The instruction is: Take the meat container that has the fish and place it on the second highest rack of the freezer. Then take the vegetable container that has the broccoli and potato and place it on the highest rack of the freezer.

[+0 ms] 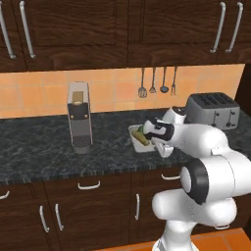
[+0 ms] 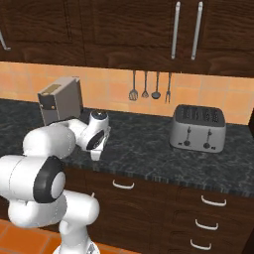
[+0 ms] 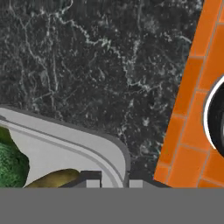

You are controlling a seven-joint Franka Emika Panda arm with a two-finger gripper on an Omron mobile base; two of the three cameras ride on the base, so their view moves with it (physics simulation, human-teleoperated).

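Note:
The vegetable container (image 1: 138, 139) is a white tray on the black counter, just right of the coffee machine, with green broccoli (image 3: 9, 168) and a yellowish potato (image 3: 54, 178) inside. My gripper (image 1: 148, 142) reaches down onto its near right corner. In the hand view the two fingertips (image 3: 89, 178) stand close together on either side of the container's rim (image 3: 105, 153), so the gripper (image 3: 113, 182) is shut on that wall. The tray rests flat on the counter. The meat container with the fish and the freezer are out of view.
A grey coffee machine (image 1: 79, 117) stands left of the tray and a silver toaster (image 1: 213, 110) at the right. Utensils (image 1: 157, 83) hang on the tiled wall. The counter edge (image 3: 175, 100) drops to the orange floor (image 3: 197, 109) close to the tray's corner.

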